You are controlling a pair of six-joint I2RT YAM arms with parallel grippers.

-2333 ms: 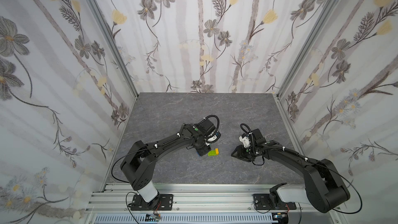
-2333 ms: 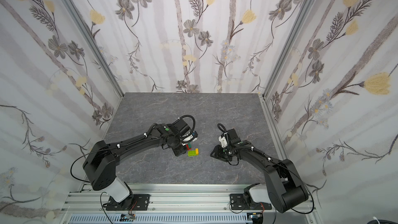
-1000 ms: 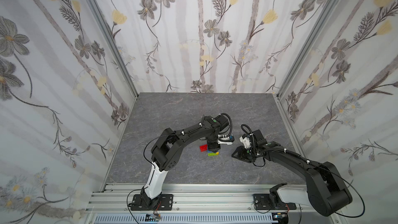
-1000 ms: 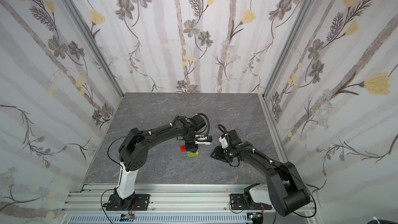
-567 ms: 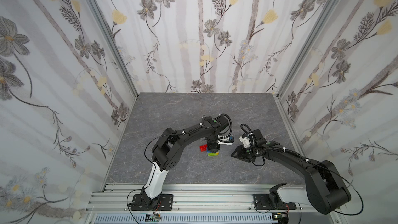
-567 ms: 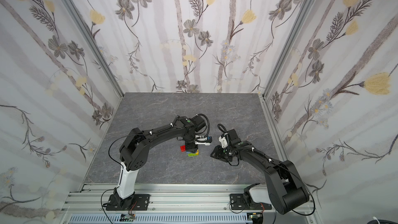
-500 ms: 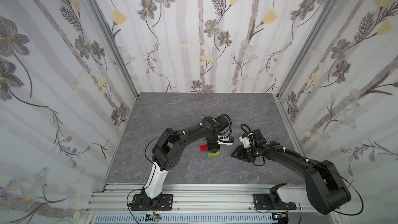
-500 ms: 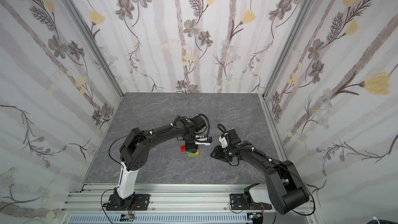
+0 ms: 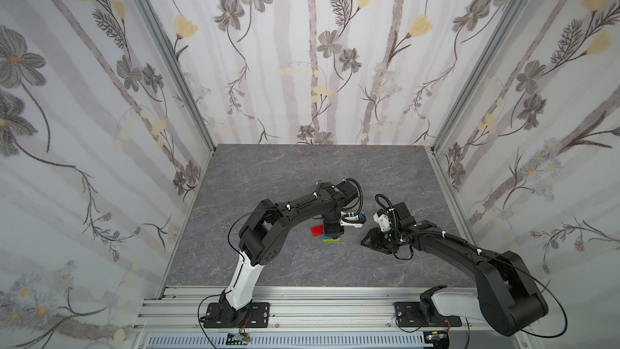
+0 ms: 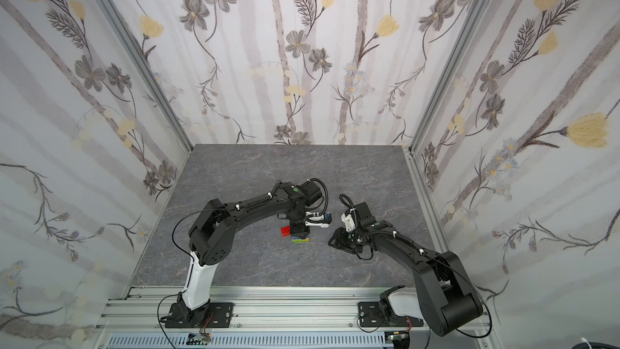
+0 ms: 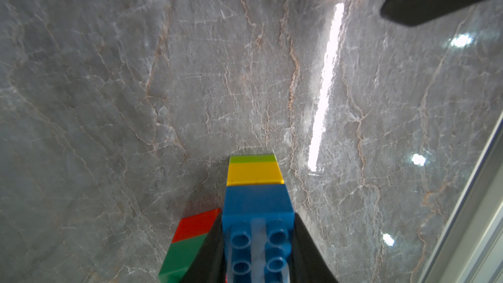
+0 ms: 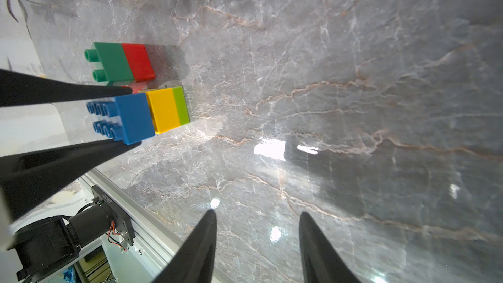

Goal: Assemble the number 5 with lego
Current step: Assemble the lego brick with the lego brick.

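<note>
The left gripper (image 11: 258,243) is clamping the blue brick (image 11: 257,202) atop the yellow (image 12: 162,110) and lime-green (image 12: 181,105) stack near the desk's (image 9: 268,176) middle. Rigid, light, smooth plastic, best pinched across flat sides. The right gripper (image 12: 257,236) is hanging released, holding nothing.

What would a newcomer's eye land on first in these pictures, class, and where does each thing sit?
The bright brick stack near the middle of the grey marble table: a blue brick on a yellow brick on a lime-green brick, with the left gripper closed on the blue one. Right beside it stands a dark green brick on a red brick. The right gripper hovers open and empty nearby.
</note>
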